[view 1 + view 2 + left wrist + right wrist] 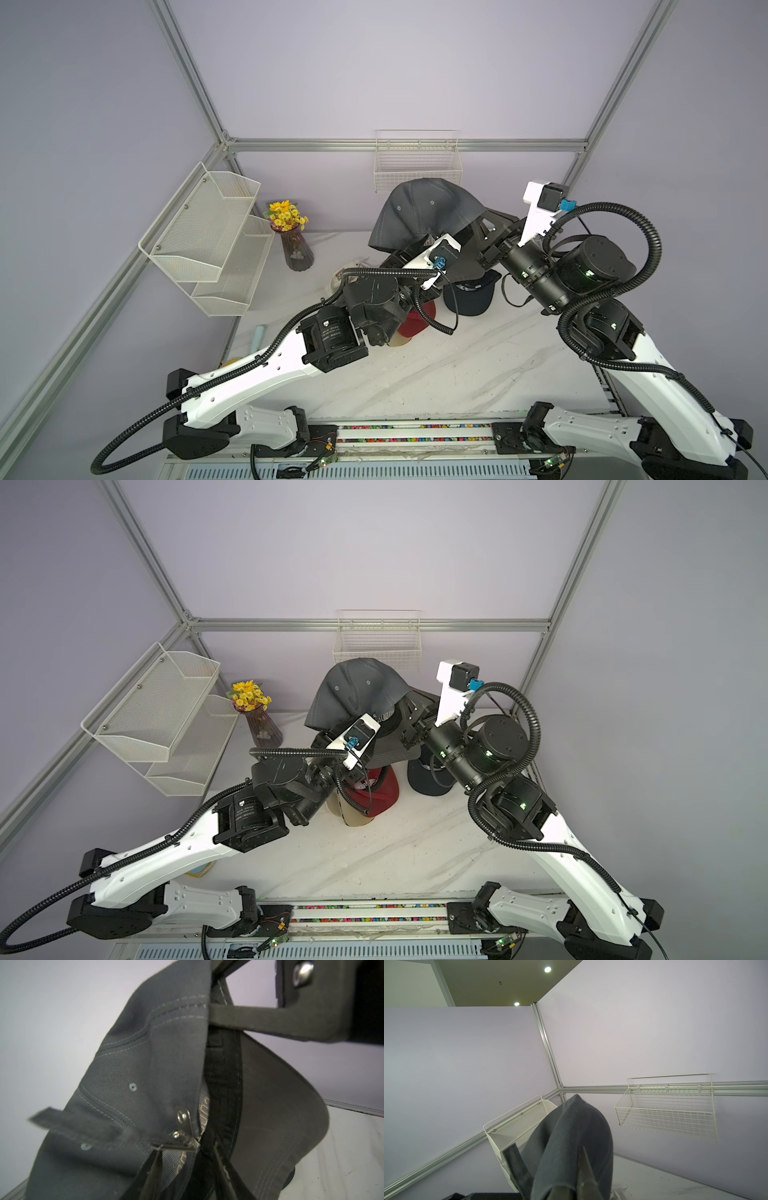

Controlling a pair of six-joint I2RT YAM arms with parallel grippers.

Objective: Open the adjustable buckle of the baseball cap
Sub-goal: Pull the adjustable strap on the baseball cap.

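While my right hand (478,225) clamps the cap (419,208) aloft, my left hand (187,1147) straddles its seemingly unopened buckle (184,1124), grip uncertain.

Dark grey cap (419,208) with pale stitching — red cap (417,323), navy cap (473,300)

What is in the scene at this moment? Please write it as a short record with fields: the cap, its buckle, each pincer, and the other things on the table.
cap: grey cap, held up above the table
buckle: metal buckle at the cap's back opening; strap end sticks out loose
left arm: left pincer partly open around the metal buckle
right arm: right pincer shut on the grey cap's edge, holding it up
on table: red cap, dark cap, vase with yellow flowers
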